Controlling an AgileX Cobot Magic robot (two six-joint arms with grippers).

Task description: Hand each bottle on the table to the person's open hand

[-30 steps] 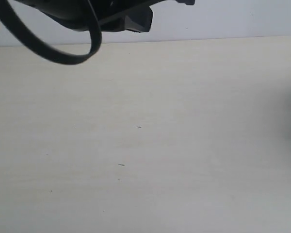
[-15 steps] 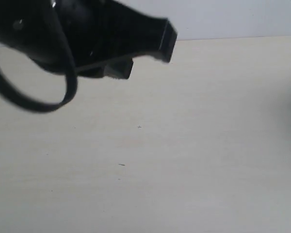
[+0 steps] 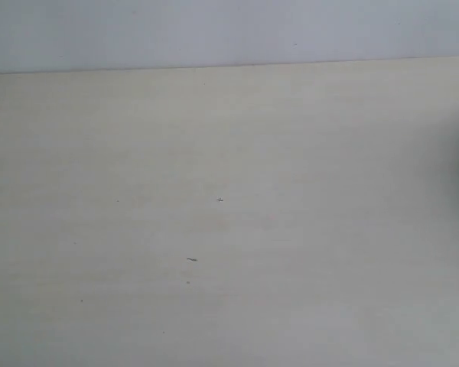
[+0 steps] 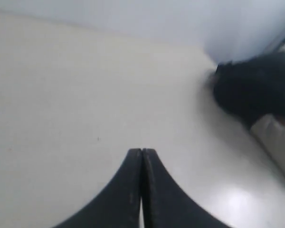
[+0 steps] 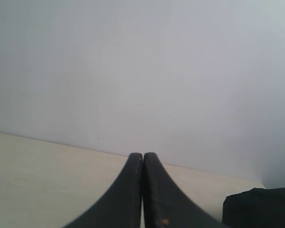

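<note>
Table (image 4: 61,95) below closed left pincer (image 4: 141,152)

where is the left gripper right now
The left gripper shows clearly only in the left wrist view, shut, pointing out over the table, with a blurred dark shape beyond it by the wall.

Blurred dark mass (image 4: 247,90), edge-cropped

The black two-fingered left tool (image 4: 141,152) is being shown with smooth matte fingers, broad at the base and tapering in a curve to narrow tips. The black right tool (image 5: 143,156) is being shown alike, with a tiny orange speck (image 5: 164,222) on one finger.
</note>
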